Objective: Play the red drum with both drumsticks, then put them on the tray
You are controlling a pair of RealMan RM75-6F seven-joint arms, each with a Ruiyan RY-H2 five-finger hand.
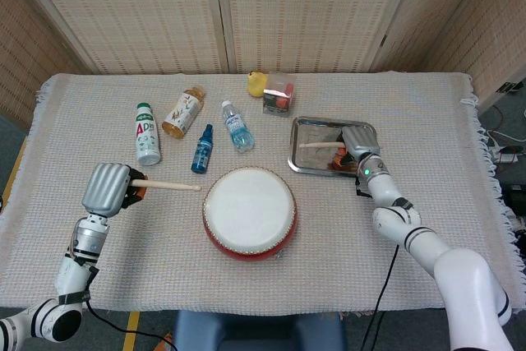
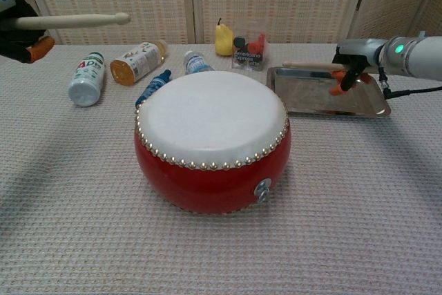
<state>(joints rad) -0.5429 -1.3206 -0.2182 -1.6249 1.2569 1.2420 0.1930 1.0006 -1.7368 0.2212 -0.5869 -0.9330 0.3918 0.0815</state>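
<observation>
The red drum [image 1: 249, 213] [image 2: 212, 141] with its white skin sits at the table's front centre. My left hand [image 1: 108, 189] [image 2: 17, 29] hovers left of the drum and grips a wooden drumstick [image 1: 167, 186] [image 2: 69, 21] whose tip points toward the drum, short of its rim. My right hand [image 1: 355, 145] [image 2: 351, 63] is low over the metal tray [image 1: 305, 162] [image 2: 324, 103], right of the drum, holding the second drumstick [image 1: 317, 145] [image 2: 307, 65] just above the tray's floor.
Behind the drum lie a white bottle [image 1: 147, 133], an amber bottle [image 1: 182, 113], a small blue bottle [image 1: 202, 149] and a clear water bottle [image 1: 237, 126]. A yellow pear [image 1: 256, 83] and a clear box [image 1: 279, 92] stand at the back.
</observation>
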